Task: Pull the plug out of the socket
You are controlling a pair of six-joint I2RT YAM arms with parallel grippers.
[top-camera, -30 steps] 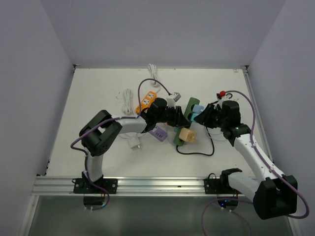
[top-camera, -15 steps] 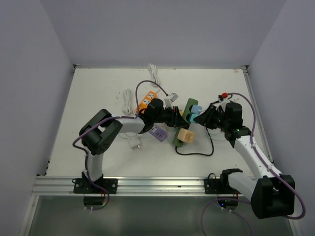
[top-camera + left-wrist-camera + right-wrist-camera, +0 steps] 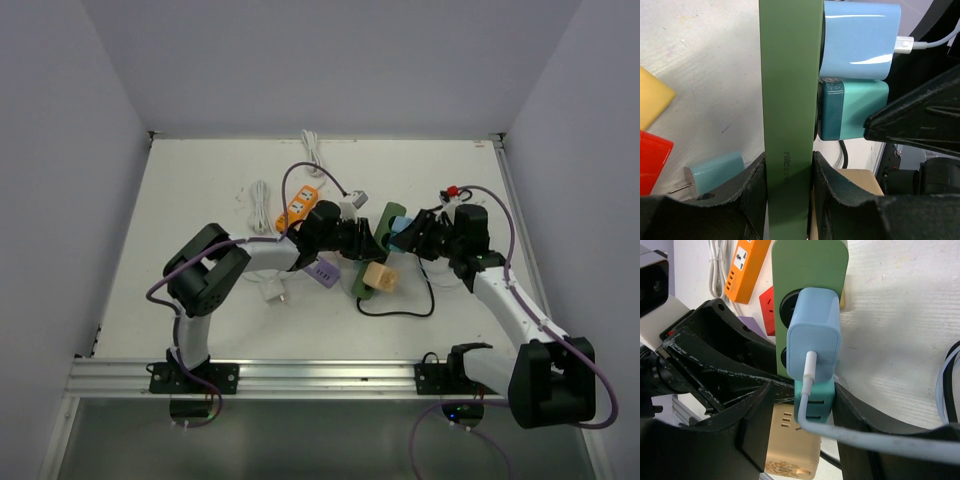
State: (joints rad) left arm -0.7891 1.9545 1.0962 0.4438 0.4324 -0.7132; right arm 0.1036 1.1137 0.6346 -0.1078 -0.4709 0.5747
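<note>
1. Green strip (image 3: 386, 214): lies near the middle of the table, its length running from the far edge toward the near edge.
2. Teal plug (image 3: 815, 402): seated in the green strip, just beside a blue plug (image 3: 814, 335) that carries a white cable (image 3: 811, 371). Both stand on the strip's face toward the right edge.
3. Left gripper (image 3: 789, 195): jaws closed down on the green strip, one finger (image 3: 752, 195) pressed to each long side.
4. Right gripper (image 3: 812, 410): jaws parted and set astride the teal plug. One finger (image 3: 855, 415) lies against the plug; a narrow gap shows at the other, so no firm grip is seen.
5. Tan plug (image 3: 379, 276): sits on the strip's near end, toward the near edge.
6. Orange strip (image 3: 300, 207): lies to the left of the green strip, toward the far edge, with a purple block (image 3: 322, 270) nearer the near edge.
</note>
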